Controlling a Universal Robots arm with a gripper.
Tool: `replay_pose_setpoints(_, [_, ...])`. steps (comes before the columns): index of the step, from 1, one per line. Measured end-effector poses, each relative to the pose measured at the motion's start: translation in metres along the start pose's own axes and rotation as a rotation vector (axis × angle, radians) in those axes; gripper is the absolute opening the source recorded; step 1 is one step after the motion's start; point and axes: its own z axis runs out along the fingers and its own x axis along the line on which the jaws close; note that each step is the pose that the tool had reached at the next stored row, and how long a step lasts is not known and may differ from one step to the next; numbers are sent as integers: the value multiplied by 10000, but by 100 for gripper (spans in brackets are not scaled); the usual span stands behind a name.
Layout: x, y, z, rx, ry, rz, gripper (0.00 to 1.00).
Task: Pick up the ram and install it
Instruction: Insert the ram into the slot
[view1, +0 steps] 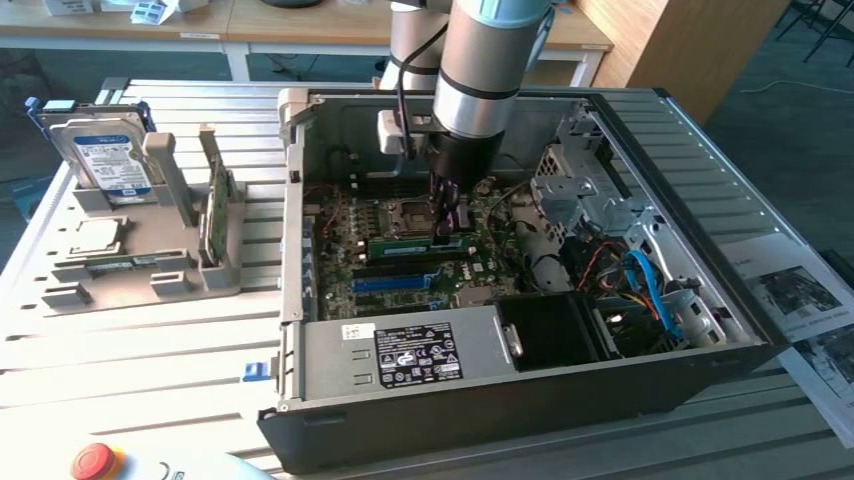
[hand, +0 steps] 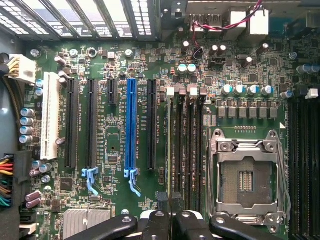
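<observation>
Slim green ram stick w/ small black chips (view1: 411, 242) stands on edge on the green motherboard (view1: 350, 262), in the row of black memory slots (hand: 192, 150) just beside the silver CPU socket (hand: 247, 175), between that socket and the long bright-blue plastic slot (hand: 131, 122). Can't tell if it's fully seated. The black fingers (hand: 159, 227) come straight down onto the stick near its end toward the exterior view's right, drawn nearly together and pinching its top edge; rest of the stick runs out from them toward the exterior view's left. A long white slot (hand: 50, 115) sits further out past the blue one. All of it is inside an open black PC case (view1: 534, 400) on a slatted metal tabletop (view1: 134, 350). Well apart, at the exterior view's left, a grey holder (view1: 187, 270) carries a hard drive (view1: 107, 160) and an upright green card (view1: 218, 215).
</observation>
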Motion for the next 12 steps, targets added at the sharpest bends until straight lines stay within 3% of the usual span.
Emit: replay_pose_setpoints(12, [-20,0,-1,0,0,13,12])
